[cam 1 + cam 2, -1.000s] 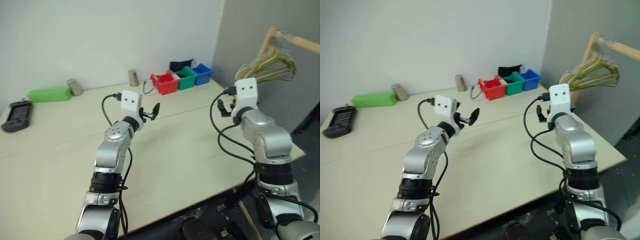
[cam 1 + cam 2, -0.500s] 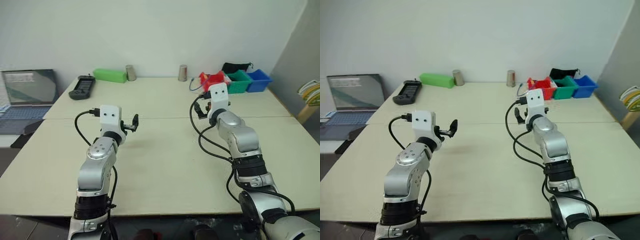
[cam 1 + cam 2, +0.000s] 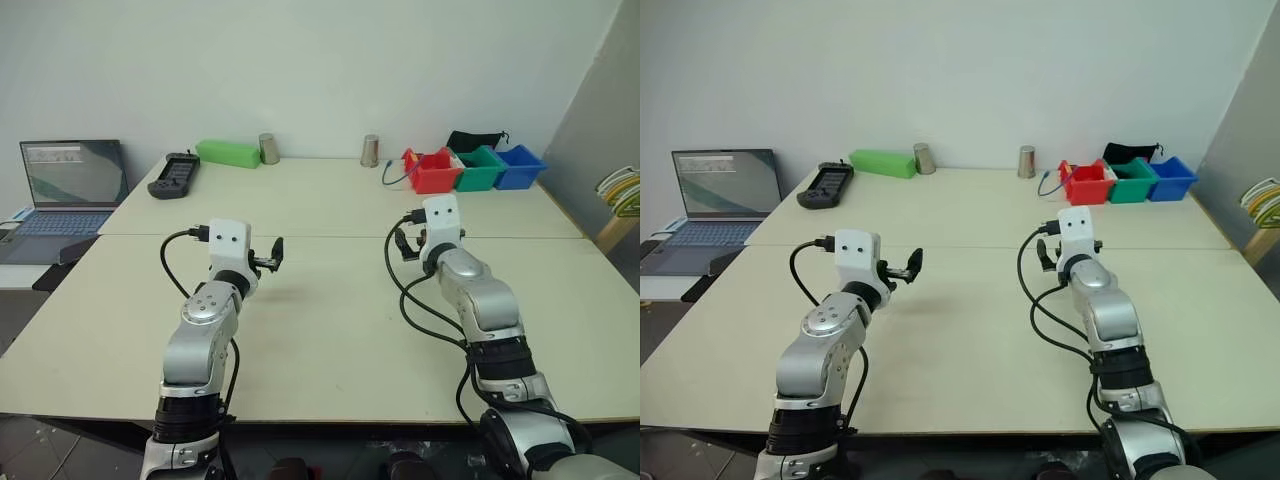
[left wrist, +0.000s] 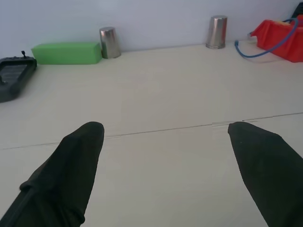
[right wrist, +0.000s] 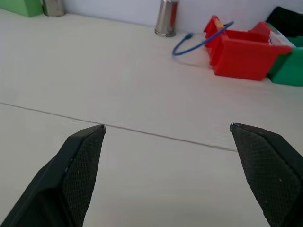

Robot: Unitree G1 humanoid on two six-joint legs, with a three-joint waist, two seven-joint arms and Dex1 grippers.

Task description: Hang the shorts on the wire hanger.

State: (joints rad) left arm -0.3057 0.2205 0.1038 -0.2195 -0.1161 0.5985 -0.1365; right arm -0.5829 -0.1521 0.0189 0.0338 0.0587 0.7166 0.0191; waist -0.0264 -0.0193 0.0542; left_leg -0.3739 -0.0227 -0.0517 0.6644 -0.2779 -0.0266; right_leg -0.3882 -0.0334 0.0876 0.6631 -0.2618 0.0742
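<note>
While nothing is held, both grippers, left (image 3: 272,257) and right (image 3: 404,243), are kept over the bench (image 3: 330,330), fingers spread wide. Hangers (image 3: 622,190) are glimpsed at three o'clock, so a search seems likely.

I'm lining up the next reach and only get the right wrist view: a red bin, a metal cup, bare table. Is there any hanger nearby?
Observer: Yes. A bundle of hangers shows just past the table's right end, out beyond the right arm.
Operator: What is the left gripper doing?
Observer: The left gripper is open and holds nothing, above the table's near half.
Operator: Anything at the left end?
Observer: An open laptop stands beside the table's left end.
</note>
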